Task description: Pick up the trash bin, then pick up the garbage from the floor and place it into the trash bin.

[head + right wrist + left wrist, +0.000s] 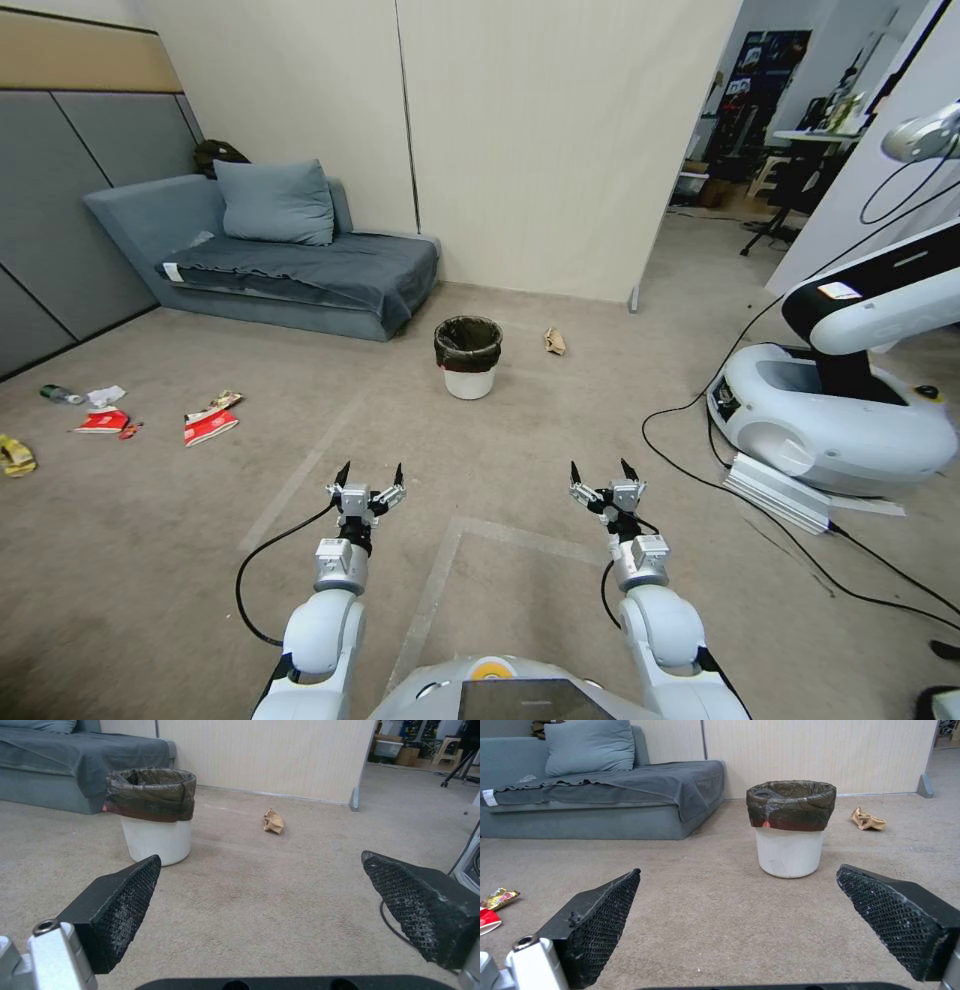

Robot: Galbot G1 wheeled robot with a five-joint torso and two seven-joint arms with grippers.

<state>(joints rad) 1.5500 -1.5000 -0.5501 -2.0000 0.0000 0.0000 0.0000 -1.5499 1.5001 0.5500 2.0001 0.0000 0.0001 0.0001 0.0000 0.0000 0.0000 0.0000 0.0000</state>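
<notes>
Trash bin [467, 357] stands upright on the floor [560, 450] just beside the sofa [290, 265], well ahead. Left gripper [370, 473] and right gripper [604, 470]: fingers spread, empty. Drive closer; pinch the bagged rim squarely.

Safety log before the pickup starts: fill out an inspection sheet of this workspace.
Surface: carpet floor, pale tape lines.
Trash bin: upright near the sofa, black liner over rim, untouched.
Garbage: red-and-white packets and a yellow wrapper far left on the floor; brown paper scrap right of the bin.
Clutter: bottle and white paper scrap far left on the floor.
Left claw: open, empty, above floor.
Right claw: open, empty, above floor.
Cables: black cable across floor at right.
Surroundings: grey sofa, second robot, partition wall.
</notes>
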